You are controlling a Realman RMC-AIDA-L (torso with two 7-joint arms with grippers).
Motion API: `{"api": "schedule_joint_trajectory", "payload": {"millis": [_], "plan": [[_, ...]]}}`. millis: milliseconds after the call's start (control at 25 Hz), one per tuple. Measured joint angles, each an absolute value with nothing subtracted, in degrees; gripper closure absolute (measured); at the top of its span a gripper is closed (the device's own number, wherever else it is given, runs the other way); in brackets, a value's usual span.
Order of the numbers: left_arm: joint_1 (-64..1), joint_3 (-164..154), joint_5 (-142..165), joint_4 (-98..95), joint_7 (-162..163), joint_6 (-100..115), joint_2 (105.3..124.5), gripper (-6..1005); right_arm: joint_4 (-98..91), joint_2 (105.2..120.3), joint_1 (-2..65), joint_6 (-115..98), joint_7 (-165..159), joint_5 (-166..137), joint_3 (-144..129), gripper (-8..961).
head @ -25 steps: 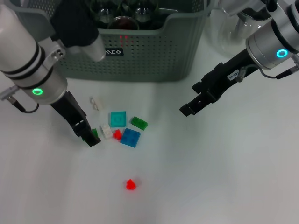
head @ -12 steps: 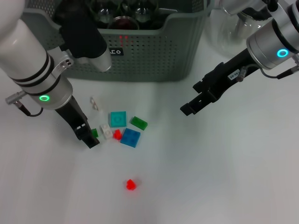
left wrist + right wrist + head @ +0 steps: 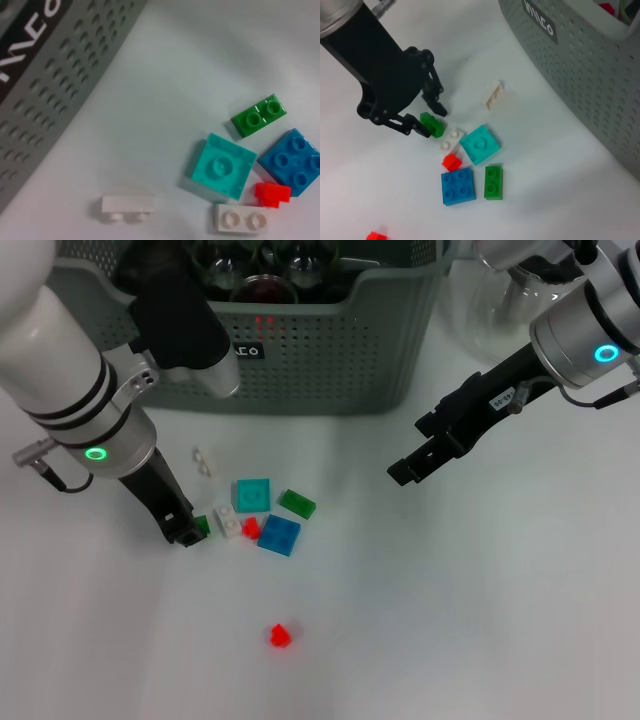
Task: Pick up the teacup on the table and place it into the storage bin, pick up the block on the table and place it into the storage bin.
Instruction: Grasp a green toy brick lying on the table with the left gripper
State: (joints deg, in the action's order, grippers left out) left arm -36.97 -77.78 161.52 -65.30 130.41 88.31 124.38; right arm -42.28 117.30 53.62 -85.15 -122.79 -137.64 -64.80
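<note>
— Closing in: the left gripper (image 3: pixel 427 120) has lowered at the small green plastic block (image 3: pixel 432 124), fingers narrowly open around it.

— So a grasp looks imminent; the grey-green perforated storage bin (image 3: pixel 330 350) waits behind, right gripper (image 3: pixel 405 471) idle — its fingers unreadable.

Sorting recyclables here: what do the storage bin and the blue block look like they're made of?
The storage bin: likely moulded plastic, matte grey-green, with evenly perforated walls. The blue block: probably hard plastic, glossy, with moulded round studs catching highlights in the left wrist view.
</note>
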Motion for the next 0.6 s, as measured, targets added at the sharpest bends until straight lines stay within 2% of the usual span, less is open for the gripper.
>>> {"api": "schedule_joint_trajectory", "payload": {"millis": [240, 320, 600], "plan": [[-36.9, -78.4, 160.9, -65.3, 130.3, 88.7, 124.37, 604, -42.3, 117.24, 53.6, -85.2, -122.8, -137.6, -64.8, 7], [-36.8, -78.7, 160.9, -65.3, 130.4, 88.8, 124.36, 716, -42.3, 117.24, 53.6, -85.2, -122.8, -137.6, -64.8, 7], [-36.7, -78.8, 161.0, -65.3, 130.7, 88.9, 124.36, 763, -42.3, 117.24, 53.6, -85.2, -122.7, -137.6, -64.7, 6]]}}
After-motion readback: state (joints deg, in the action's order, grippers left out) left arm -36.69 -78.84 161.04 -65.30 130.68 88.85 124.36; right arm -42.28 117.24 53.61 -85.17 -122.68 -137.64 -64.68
